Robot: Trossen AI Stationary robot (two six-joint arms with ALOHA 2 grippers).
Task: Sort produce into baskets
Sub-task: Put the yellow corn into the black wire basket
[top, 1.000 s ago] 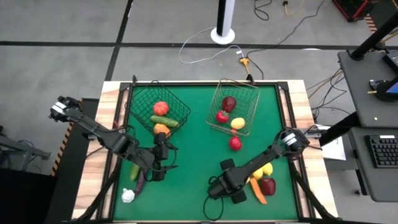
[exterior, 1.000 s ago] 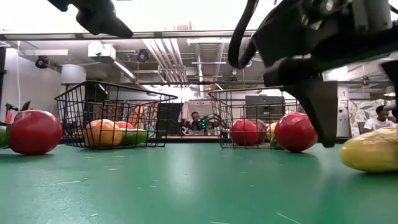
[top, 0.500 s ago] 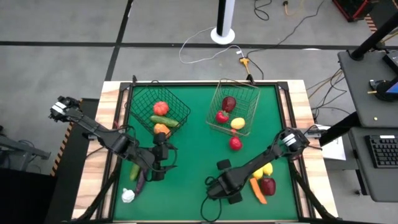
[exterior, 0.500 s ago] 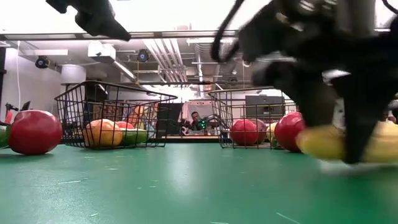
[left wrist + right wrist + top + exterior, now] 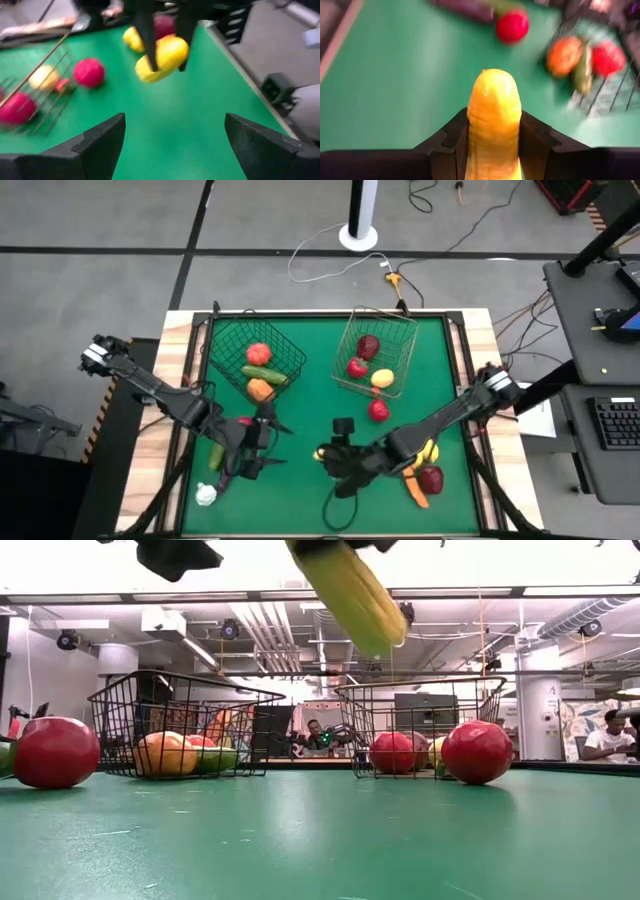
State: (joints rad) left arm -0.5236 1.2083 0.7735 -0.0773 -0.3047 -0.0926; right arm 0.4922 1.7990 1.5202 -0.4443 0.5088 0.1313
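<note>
The green felt-covered surface [image 5: 310,405] carries two wire baskets near its far edge. The dark black-green wire basket [image 5: 256,358] toward the far left corner holds a red tomato, a green cucumber and an orange piece. The pale silvery wire basket [image 5: 376,352] toward the far right corner holds red and yellow fruit; a red round fruit [image 5: 378,410] lies just outside it. Near the right edge sit a dark red apple [image 5: 431,478] and an orange carrot [image 5: 415,488]. The right gripper [image 5: 328,456], lifted over the middle near the front edge, pinches a long yellow toy fruit [image 5: 494,120]. The left gripper [image 5: 272,443] hovers close by, fingers wide, empty.
</note>
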